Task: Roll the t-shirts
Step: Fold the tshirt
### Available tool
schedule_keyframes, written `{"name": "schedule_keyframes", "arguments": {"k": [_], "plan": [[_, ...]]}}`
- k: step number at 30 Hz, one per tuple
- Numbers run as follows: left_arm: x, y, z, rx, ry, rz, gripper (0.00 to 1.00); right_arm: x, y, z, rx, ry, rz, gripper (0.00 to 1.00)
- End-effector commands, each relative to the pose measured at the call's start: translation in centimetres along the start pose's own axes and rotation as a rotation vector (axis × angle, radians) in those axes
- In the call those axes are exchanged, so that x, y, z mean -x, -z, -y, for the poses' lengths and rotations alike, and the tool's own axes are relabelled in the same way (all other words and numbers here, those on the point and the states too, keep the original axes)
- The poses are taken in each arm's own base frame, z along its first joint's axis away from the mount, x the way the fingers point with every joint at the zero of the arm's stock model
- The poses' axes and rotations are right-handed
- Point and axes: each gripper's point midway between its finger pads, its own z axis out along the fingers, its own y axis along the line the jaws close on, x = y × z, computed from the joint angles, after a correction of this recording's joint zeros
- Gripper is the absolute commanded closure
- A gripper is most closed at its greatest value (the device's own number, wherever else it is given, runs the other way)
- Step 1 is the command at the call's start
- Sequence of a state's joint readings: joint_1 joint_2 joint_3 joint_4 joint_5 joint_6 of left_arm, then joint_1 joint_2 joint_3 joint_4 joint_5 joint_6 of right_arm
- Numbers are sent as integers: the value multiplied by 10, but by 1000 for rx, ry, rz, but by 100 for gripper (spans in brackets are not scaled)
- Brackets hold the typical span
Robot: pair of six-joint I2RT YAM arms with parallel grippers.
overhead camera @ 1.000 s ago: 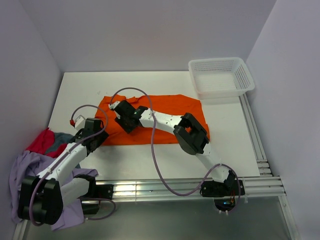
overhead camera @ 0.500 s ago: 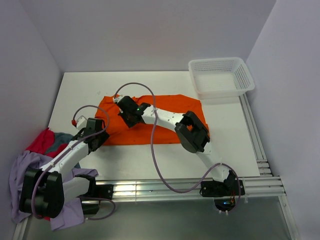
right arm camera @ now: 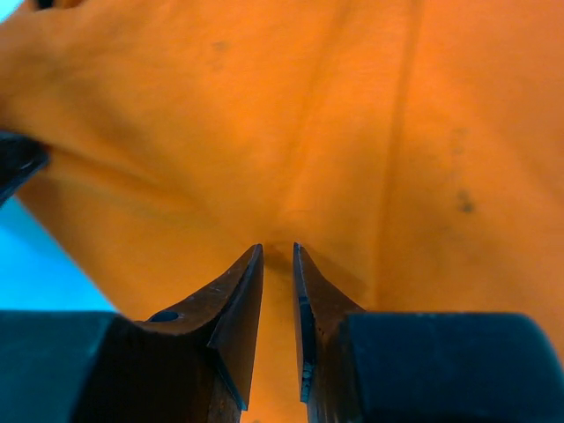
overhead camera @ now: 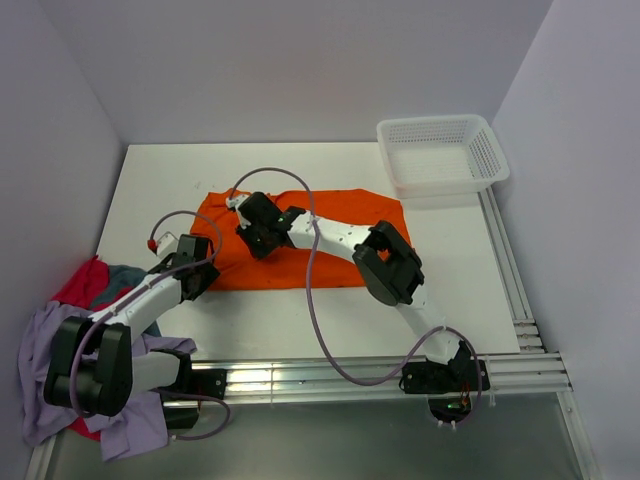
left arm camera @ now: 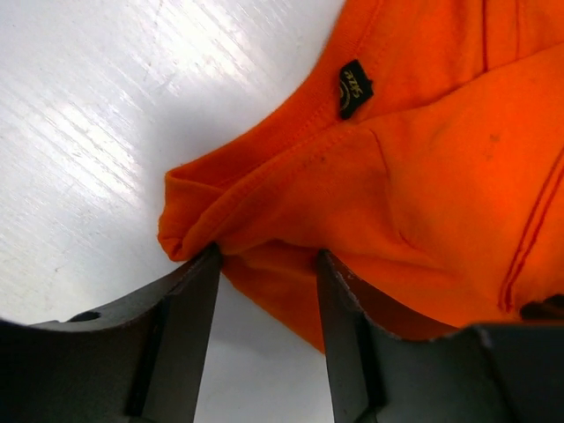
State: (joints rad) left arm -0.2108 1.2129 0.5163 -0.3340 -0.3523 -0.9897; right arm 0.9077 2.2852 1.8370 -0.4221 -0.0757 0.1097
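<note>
The orange t-shirt [overhead camera: 340,205] lies spread flat in the middle of the white table. My left gripper [overhead camera: 197,272] is at its near-left corner. In the left wrist view its jaws [left arm camera: 264,256] stand apart, straddling a folded edge of the orange fabric [left arm camera: 423,159]. My right gripper [overhead camera: 256,236] is down on the shirt's left part. In the right wrist view it [right arm camera: 278,247] is nearly closed, slightly parted over the orange cloth [right arm camera: 176,106], with creases running to the tips. A lavender shirt [overhead camera: 40,340], a red one [overhead camera: 85,282] and a grey-teal one [overhead camera: 125,277] are piled at the left edge.
A white mesh basket [overhead camera: 440,155] stands at the far right corner of the table. Metal rails run along the right edge [overhead camera: 512,285] and the near edge [overhead camera: 330,375]. Grey walls close in the left, back and right sides.
The right gripper has shifted slightly farther and right on the shirt and turned. The left arm has lowered, and its gripper has settled at the shirt's near-left corner.
</note>
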Motion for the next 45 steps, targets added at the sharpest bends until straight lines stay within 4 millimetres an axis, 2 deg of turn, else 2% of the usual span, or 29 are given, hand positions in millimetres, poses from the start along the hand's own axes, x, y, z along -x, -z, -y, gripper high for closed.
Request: {"name": "schedule_keyframes", "arguments": {"k": [1, 6, 10, 16, 19, 23, 24, 26, 27, 29, 30, 33, 37, 40, 45], "plan": [[-10, -6, 0, 9, 15, -44, 48, 34, 30, -23, 75, 32, 110, 72], [-9, -7, -4, 36, 19, -42, 59, 22, 18, -27, 53, 48, 78, 70], [-7, -5, -6, 43, 14, -32, 60, 17, 9, -20, 1, 50, 54, 67], [-3, -1, -6, 44, 0, -22, 64, 15, 6, -3, -90, 56, 52, 66], [-1, 1, -6, 37, -6, -17, 67, 12, 4, -1, -104, 66, 38, 66], [0, 2, -6, 36, -9, -14, 68, 7, 2, -4, -98, 79, 29, 65], [-1, 2, -6, 35, -12, -16, 72, 7, 3, -7, -89, 84, 29, 65], [-2, 2, -6, 35, -16, -20, 73, 3, 2, -13, -63, 91, 22, 63], [-1, 2, -5, 29, -19, -19, 80, 4, 3, -15, -55, 95, 29, 60], [-2, 2, -5, 29, -20, -23, 84, 3, 3, -16, -58, 99, 29, 59], [-3, 2, -6, 30, -26, -25, 97, -2, 0, -17, -62, 104, 13, 59], [-3, 2, -6, 30, -28, -28, 99, -3, -3, -16, -64, 100, 4, 59], [-2, 4, -7, 29, -25, -19, 99, -6, -6, -17, -67, 98, -3, 66], [1, 7, -7, 27, -24, -12, 100, -6, -7, -12, -89, 93, -4, 82], [1, 9, -8, 20, -22, -9, 99, 4, 0, -10, -108, 80, 21, 100]]}}
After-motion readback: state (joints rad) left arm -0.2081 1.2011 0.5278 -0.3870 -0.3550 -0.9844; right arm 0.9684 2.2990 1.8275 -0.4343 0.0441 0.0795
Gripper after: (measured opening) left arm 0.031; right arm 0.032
